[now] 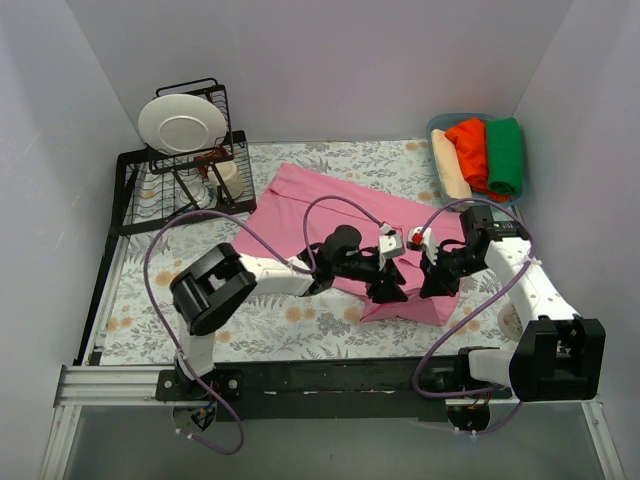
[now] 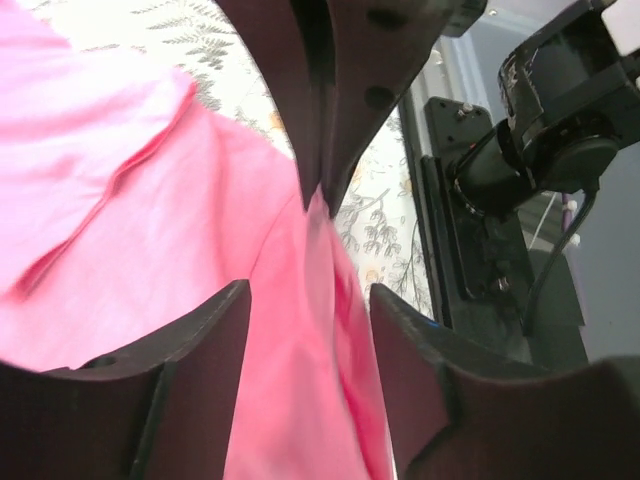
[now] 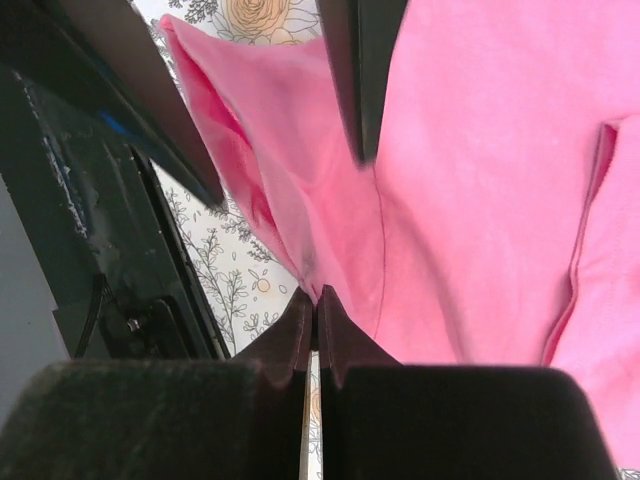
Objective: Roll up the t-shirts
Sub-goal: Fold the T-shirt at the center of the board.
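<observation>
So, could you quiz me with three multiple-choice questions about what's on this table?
1. Where are the rolled shirts?
A on the floor
B in the bin at the back right
C hanging on the wall

2. How many rolled shirts are there?
A one
B five
C three

3. The right gripper is:
A shut on the pink t-shirt
B wide open
C shut on nothing

Answers:
1 B: they lie side by side in the bin.
2 C: one cream, one red-orange, one green.
3 A: its closed fingers pinch the pink cloth's edge.
</observation>
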Motion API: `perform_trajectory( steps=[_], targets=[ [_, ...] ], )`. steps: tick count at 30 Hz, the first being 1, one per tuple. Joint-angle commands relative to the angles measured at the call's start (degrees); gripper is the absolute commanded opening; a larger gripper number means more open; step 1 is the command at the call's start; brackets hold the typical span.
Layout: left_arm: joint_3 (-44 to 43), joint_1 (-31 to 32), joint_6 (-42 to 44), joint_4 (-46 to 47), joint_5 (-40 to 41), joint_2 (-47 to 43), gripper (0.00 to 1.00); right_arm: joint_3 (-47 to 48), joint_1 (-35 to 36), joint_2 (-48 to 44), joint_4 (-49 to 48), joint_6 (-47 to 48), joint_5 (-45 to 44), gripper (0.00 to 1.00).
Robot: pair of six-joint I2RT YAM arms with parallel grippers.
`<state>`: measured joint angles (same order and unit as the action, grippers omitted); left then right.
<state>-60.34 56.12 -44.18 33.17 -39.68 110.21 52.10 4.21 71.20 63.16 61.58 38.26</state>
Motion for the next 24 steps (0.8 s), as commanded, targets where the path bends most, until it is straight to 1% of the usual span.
perform_trajectory(
  steps=[1,2,3,4,5,7,8,10,11,13,14,15,16,17,18,19,20,21,22,24],
  targets=[
    [0.48,-4.87,12.35,-20.74,3.2,-16.94,0.55,3.19,0.36,-2.2,1.71,-0.76,-0.73,0.01],
    [1.18,-7.4,15.67,-28.17,3.9,-22.27,0.57,3.19,0.45,-2.64,1.71,-1.02,-0.91,0.01],
    [1.79,-8.47,17.53,-31.73,4.87,-24.76,0.59,3.27,0.45,-3.69,1.62,-1.46,-1.17,0.01],
    [2.32,-9.44,18.68,-35.15,9.31,-26.96,0.61,3.28,0.54,-4.22,1.45,-1.9,-1.34,0.01],
    [3.63,-11.71,20.26,-40.67,11.53,-31.42,0.62,3.19,0.54,-4.84,1.18,-2.43,-1.43,0.01],
    [5.31,-14.44,21.85,-45.27,16.88,-34.96,0.62,3.19,0.71,-6.42,0.22,-4.09,-1.44,0.01],
    [6.88,-17.24,23.95,-49.04,18.31,-36.28,0.61,3.19,0.8,-6.86,-0.05,-4.71,-1.35,0.01],
    [8.03,-20.42,27.2,-53.19,18.59,-38.32,0.58,3.36,0.8,-7.92,-0.84,-6.81,-1.26,0.01],
    [8.48,-22.96,28.79,-55.99,19.89,-38.32,0.54,3.45,0.98,-8.18,-1.02,-7.52,-1.17,0.01],
    [8.83,-26.57,34.23,-58.38,19.04,-37.18,0.52,3.54,0.98,-9.32,-1.54,-8.93,-1.26,0.01],
    [8.4,-31.11,35.91,-60.74,17.11,-36.22,0.5,3.54,0.89,-9.76,-1.63,-9.2,-1.35,0.01],
    [6.74,-33.85,40.36,-62.07,15.18,-34.99,0.49,3.54,0.89,-10.37,-1.63,-9.46,-1.43,0.01],
    [4.98,-36.49,43.28,-64.35,13.25,-31.67,0.47,3.45,0.89,-10.64,-1.37,-9.55,-1.43,0.01],
    [3.4,-40.96,47.05,-68.89,10.79,-29.81,0.47,3.36,0.98,-10.82,-1.11,-9.64,-1.52,0.01],
    [-0.01,-42.83,53.44,-71.2,10.07,-28.14,0.45,3.28,0.98,-11.17,-0.93,-9.64,-1.78,0.01],
    [-1.44,-44.33,57.33,-73.57,9.71,-24.73,0.45,3.28,0.98,-11.34,-0.32,-9.64,-1.96,0.01],
    [-2.58,-47.04,60.67,-76.99,9.45,-23.57,0.45,3.28,0.98,-11.52,-0.14,-9.46,-2.05,0.01],
    [-3.64,-48.11,64.45,-78.68,9.62,-22.07,0.45,3.28,0.98,-11.87,0.04,-9.46,-2.22,0.01],
    [-4.87,-49.6,72.32,-80.09,9.97,-20.15,0.45,3.28,0.98,-12.05,0.21,-9.46,-2.31,0.01],
    [-5.32,-50.58,78.61,-82.38,12.07,-18.46,0.45,3.01,1.07,-12.58,0.39,-9.46,-2.31,0.01]
  ],
)
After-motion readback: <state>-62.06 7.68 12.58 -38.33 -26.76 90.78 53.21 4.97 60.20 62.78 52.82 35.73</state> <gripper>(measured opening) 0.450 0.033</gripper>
